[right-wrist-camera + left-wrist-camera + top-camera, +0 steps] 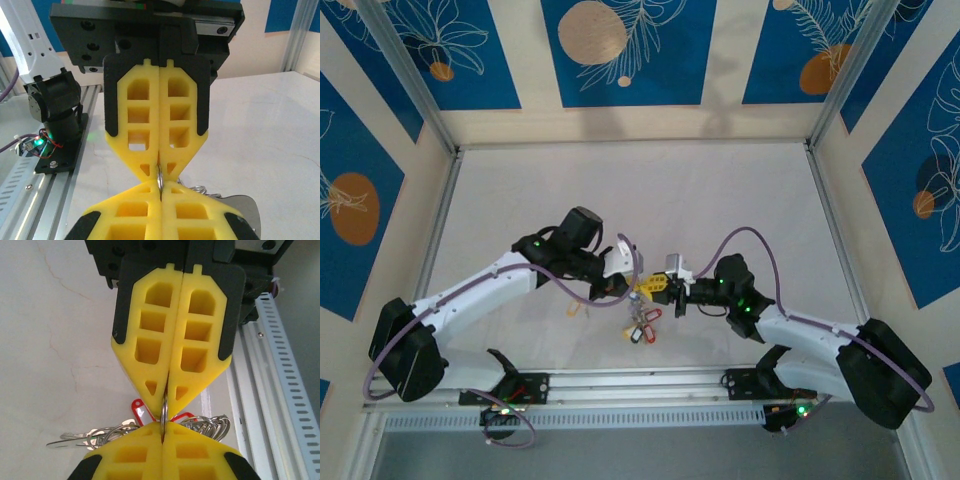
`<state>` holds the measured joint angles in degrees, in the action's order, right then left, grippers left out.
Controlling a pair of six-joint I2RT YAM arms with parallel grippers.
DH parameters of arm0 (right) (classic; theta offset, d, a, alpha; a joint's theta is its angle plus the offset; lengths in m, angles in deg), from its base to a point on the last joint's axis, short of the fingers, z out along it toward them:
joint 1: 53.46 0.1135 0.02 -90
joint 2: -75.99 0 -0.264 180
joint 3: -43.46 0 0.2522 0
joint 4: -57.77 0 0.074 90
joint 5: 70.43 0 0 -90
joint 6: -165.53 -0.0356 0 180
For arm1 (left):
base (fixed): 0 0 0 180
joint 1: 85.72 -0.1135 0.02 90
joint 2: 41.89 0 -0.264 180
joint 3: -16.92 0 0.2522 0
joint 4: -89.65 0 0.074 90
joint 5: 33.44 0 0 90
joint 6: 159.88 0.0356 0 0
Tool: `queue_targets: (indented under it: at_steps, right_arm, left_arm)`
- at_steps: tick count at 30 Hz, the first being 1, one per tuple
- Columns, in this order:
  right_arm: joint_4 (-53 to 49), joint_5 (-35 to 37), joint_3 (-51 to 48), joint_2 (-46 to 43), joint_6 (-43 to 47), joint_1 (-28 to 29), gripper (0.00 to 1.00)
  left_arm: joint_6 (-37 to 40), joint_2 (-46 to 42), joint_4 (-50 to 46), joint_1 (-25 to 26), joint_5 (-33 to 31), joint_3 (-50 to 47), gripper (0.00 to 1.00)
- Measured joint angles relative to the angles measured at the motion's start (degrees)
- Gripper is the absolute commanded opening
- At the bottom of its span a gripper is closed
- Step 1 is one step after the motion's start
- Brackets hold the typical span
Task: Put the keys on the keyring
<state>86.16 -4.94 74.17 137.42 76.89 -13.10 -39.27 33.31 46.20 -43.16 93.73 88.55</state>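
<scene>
My two grippers meet tip to tip above the table's near middle, both shut on the thin grey keyring (164, 412), which shows edge-on between the yellow pads. In the top view my left gripper (632, 292) faces my right gripper (658, 290). A bunch of keys (640, 327) with red and dark tags hangs below them. The left wrist view has my left gripper (163, 427) at the bottom and the right gripper (168, 399) above, with a red tag (140, 412) and silver keys (75, 440) behind. In the right wrist view my right gripper (160, 185) pinches the keyring (159, 176) beside a silver key (241, 206).
One loose key with a yellow tag (578, 307) lies on the white table (640, 200) left of the grippers. An aluminium rail (640, 385) runs along the near edge. The left arm's base (55, 115) stands on the rail (30, 200). Patterned walls enclose the table.
</scene>
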Motion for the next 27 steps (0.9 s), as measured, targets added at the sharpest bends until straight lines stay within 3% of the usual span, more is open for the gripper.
queue_targets:
  at_steps: [9,11,18,23,27]
  right_arm:
    - [-5.7,1.7,0.3,-4.4,3.0,-0.4,0.01]
    - [-5.8,1.9,0.3,-4.4,2.9,-0.5,0.18]
    - [-6.7,2.5,0.3,-5.6,3.3,-1.6,0.14]
    - [-7.6,1.8,0.3,-5.9,3.0,-2.1,0.34]
    - [-9.8,1.1,0.9,-5.3,3.3,-2.1,0.34]
  left_arm:
    - [-0.4,0.0,-1.2,1.2,-4.1,2.2,0.00]
    - [-0.5,0.0,-1.2,1.2,-4.2,2.2,0.00]
    - [-0.1,0.0,-2.9,0.8,-4.9,2.2,0.00]
    - [0.0,0.0,-2.9,0.8,-4.7,2.2,0.00]
    - [0.2,0.0,-3.0,0.8,-4.6,2.3,0.00]
